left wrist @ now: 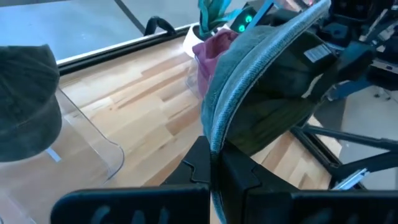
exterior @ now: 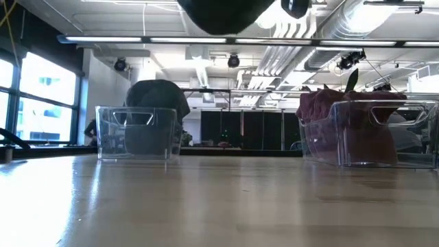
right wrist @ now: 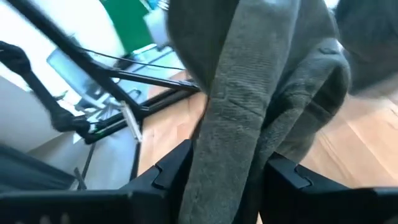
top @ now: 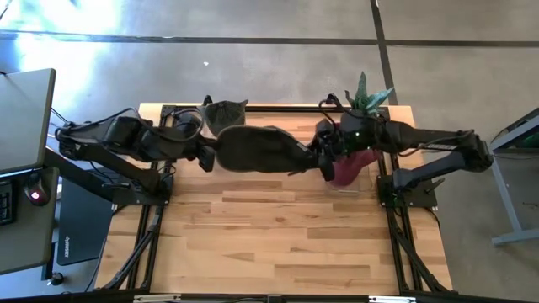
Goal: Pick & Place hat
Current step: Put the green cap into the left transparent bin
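The dark grey fabric hat [top: 257,149] hangs stretched above the wooden table [top: 269,244] (bare planks in front), between two clear plastic bins [exterior: 134,132] — left gripper [top: 206,156] pinches one brim edge, right gripper [top: 318,155] is part open around the other.

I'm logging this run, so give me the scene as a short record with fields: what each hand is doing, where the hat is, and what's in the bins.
left hand: shut on hat's left edge, above the table's back half
right hand: part open around hat's right edge
hat: dark, held in the air between both hands
left bin: clear, at back edge, holds a dark grey hat
right bin: clear, holds maroon fabric
plant: green, at back right by right bin
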You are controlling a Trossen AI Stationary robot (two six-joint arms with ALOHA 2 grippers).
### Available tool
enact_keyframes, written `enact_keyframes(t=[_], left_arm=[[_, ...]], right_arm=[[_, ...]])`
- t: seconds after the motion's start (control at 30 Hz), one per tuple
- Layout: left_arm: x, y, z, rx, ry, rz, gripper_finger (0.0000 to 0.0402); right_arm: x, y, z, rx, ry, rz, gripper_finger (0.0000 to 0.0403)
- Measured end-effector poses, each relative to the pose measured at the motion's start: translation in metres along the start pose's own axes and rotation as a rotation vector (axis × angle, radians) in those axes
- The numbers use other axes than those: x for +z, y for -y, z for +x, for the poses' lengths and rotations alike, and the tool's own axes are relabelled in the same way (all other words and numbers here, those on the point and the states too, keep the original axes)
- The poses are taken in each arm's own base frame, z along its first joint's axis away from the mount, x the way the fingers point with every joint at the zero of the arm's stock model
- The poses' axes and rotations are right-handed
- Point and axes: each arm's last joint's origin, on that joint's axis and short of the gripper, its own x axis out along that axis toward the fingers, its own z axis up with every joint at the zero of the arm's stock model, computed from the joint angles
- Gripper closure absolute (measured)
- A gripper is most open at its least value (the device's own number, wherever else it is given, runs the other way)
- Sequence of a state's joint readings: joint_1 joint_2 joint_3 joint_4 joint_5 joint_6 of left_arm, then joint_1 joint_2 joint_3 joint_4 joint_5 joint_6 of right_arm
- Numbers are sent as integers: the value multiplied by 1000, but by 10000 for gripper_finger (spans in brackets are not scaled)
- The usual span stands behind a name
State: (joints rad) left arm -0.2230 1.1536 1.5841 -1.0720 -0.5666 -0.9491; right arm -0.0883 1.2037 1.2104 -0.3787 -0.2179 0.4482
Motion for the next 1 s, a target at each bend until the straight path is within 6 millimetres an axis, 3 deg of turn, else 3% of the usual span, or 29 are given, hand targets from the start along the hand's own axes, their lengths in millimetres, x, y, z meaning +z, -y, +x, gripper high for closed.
enact_keyframes(t=[0.1, 0.27, 0.37, 0.5, 0.67, 0.77, 1.0], left_arm=[[2, -3, -5, -17, 10, -13, 401], [4, -5, -9, -25, 21, -21, 401], [4, -6, -9, -18, 28, -17, 401], [3, -9, -11, 13, 28, -2, 401], [1, -10, -7, 85, 59, 15, 401], [-1, -10, -3, 114, 55, 26, 401], [-12, -1, 20, 200, 13, 89, 401]], right_arm=[[3, 3, -5, -38, -28, -2, 263], [-9, 23, -9, -368, -62, 106, 275], [-20, 32, -4, -444, -50, 181, 292], [-24, 30, 11, -247, 7, 176, 316], [-6, 15, 14, -18, 210, 164, 323], [1, 19, 12, 24, 241, 190, 298], [11, 23, 4, 174, 235, 224, 201]])
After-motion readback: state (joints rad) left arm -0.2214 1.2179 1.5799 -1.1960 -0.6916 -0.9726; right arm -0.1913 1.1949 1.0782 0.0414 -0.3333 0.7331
